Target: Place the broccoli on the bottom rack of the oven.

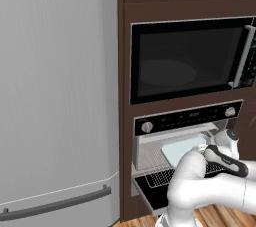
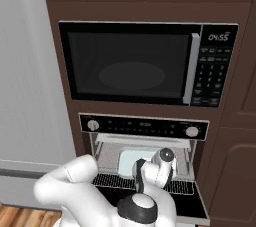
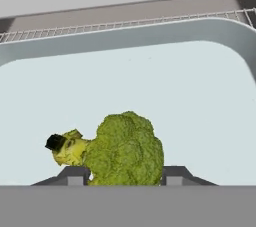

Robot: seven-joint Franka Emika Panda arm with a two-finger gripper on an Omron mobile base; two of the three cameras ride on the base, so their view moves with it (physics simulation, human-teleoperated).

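Note:
In the hand view my gripper [image 3: 125, 175] is shut on the broccoli [image 3: 125, 151], a yellowish-green lumpy floret whose stalk points left. It hangs just above a pale glossy tray [image 3: 150, 86]. The oven [image 1: 187, 119] stands open under its black control strip. My hand [image 1: 220, 147] reaches into its mouth. The bottom rack [image 1: 155, 176], a silver wire grid, sticks out low over the dropped door [image 2: 197, 206], below the tray [image 2: 131, 158]. Another wire grid [image 3: 125, 23] runs behind the tray's far rim.
A black glass-fronted microwave [image 1: 187, 61] sits directly above the oven in dark-brown cabinetry. A tall grey fridge [image 1: 55, 96] with a bar handle stands to the left. The oven's side walls [image 2: 102, 153] stand well clear on both sides of the hand.

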